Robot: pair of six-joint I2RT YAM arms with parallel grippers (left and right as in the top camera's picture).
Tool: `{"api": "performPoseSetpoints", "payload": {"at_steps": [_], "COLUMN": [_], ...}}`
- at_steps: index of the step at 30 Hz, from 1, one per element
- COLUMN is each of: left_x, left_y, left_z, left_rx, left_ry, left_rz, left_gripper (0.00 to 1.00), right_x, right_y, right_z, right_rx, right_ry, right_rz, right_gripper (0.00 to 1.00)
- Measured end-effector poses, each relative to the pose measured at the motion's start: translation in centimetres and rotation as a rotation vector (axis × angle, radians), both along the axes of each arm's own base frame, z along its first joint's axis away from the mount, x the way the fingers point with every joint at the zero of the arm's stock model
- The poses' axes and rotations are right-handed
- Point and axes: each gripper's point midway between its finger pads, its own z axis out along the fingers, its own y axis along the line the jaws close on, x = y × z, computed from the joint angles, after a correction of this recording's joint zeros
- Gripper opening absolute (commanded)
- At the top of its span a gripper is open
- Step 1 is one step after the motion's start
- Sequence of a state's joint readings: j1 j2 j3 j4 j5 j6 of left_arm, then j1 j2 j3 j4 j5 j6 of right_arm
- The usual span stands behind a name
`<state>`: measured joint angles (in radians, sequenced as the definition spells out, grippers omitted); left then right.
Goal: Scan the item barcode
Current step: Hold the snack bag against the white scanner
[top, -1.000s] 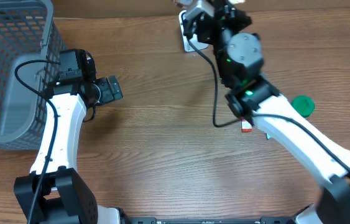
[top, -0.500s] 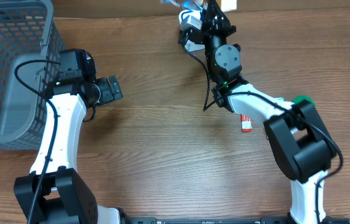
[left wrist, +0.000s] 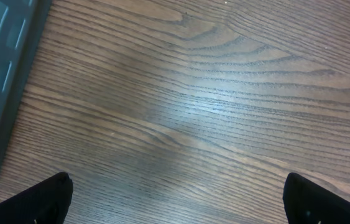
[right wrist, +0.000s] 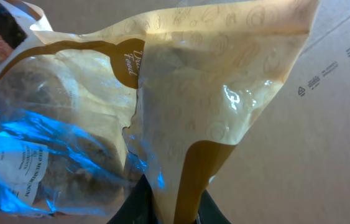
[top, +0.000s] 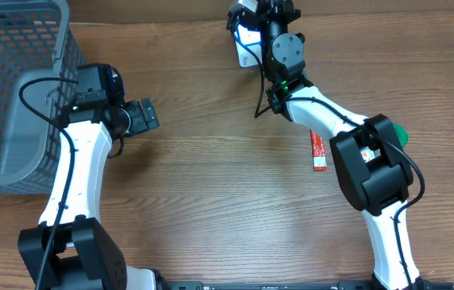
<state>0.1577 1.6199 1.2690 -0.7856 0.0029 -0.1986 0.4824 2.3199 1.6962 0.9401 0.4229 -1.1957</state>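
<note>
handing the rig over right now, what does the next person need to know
Left gripper: open, empty, over the table beside the grey basket.
Right gripper: shut on the tan-and-clear bag, held at the table's far edge by the white device.
Done: bag is gripped and lifted; blue light falls on its clear side.
Left: confirm the scan. No barcode can be made out in these views.

Even, fairly bright light falls from above. The table (left wrist: 212, 106) shows a pale, soft sheen in the left wrist view, its grain slightly blurred there. The bag (right wrist: 224, 130) in the right wrist view carries small white glints and a blue glow on its clear film
</note>
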Motion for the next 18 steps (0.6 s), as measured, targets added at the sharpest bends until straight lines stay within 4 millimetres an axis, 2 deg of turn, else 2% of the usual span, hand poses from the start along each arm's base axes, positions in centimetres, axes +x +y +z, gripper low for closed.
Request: {"api": "performPoseSetpoints", "payload": {"at_steps": [8, 10, 18], "left_x": [0.0, 0.0, 0.0], "left_y": [0.0, 0.0, 0.0], "left_z": [0.0, 0.0, 0.0], "left_rx": [0.0, 0.0, 0.0], "left_ry": [0.0, 0.0, 0.0], "left_rz": [0.0, 0.0, 0.0], "left_gripper": [1.0, 1.0, 1.0], "right_x": [1.3, 1.4, 1.8], "right_y": [0.6, 0.6, 0.3], "right_z": [-5.7, -6.6, -7.3], "right_rx": [-0.044, -0.049, -0.056], "right_ry": [0.082, 0.094, 0.108], "right_rz": [-0.001, -0.001, -0.009], "right_gripper": [0.04, 0.04, 0.04]}}
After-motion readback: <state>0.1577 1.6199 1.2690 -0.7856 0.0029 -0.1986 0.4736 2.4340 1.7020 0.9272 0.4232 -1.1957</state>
